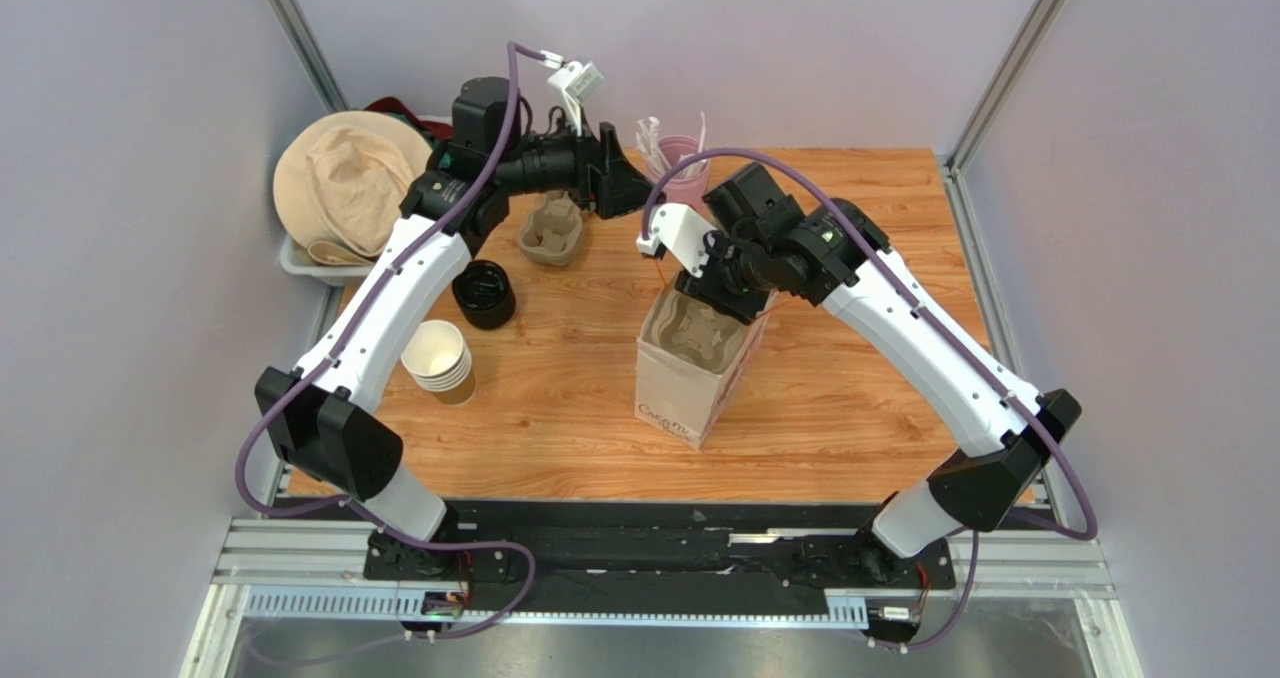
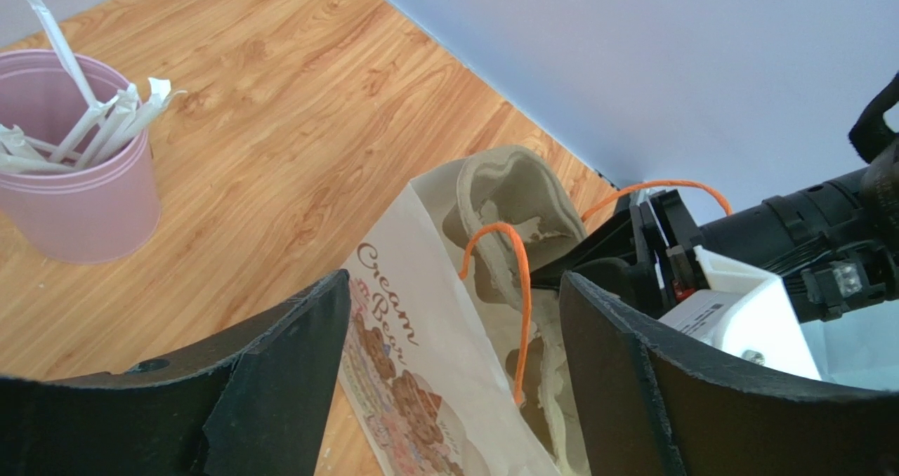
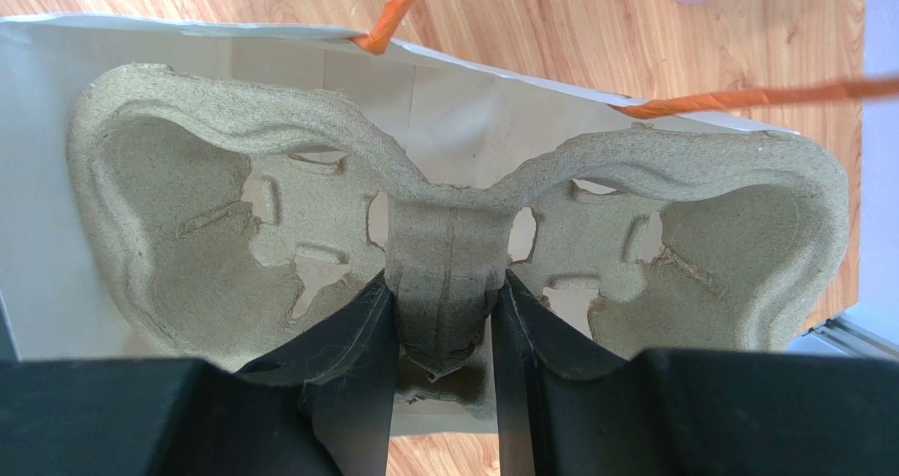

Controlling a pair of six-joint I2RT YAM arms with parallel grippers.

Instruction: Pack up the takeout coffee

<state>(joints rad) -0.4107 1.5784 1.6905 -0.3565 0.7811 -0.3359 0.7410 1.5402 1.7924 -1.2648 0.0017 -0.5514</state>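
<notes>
At the far left a grey bin (image 1: 301,266) hangs off the table (image 1: 857,393) edge with a beige cloth (image 1: 349,183) heaped in it. Just right of it the left arm (image 1: 394,281) rises across the near-left part of the table. A nested stack of paper cups (image 1: 436,359) stands beside its lower link, and a black round lid (image 1: 484,294) lies a little farther back. Behind the lid, under the left wrist, sits a loose pulp carrier (image 1: 552,231).

The left fingers (image 2: 285,371) hang above the far middle of the table, spread wide with nothing between them. In the wrist view they frame the white paper bag (image 2: 406,350) and one of its orange handles (image 2: 519,308), well clear of both. The pink cup of white sticks (image 1: 684,168) stands just right of these fingers, near the back edge.

The bag stands upright at the table's centre, mouth open. A second pulp carrier (image 3: 454,234) sits roughly flat inside it, both wells facing the right wrist camera. The right fingers (image 3: 348,360) are narrowed onto that carrier's middle tab, one pad on each side, at the bag's mouth. The right arm (image 1: 917,333) slopes away to the near right.

The single kraft takeout cup cannot be made out in any view. Neither its place nor how it lies relative to either pair of fingers can be told.
</notes>
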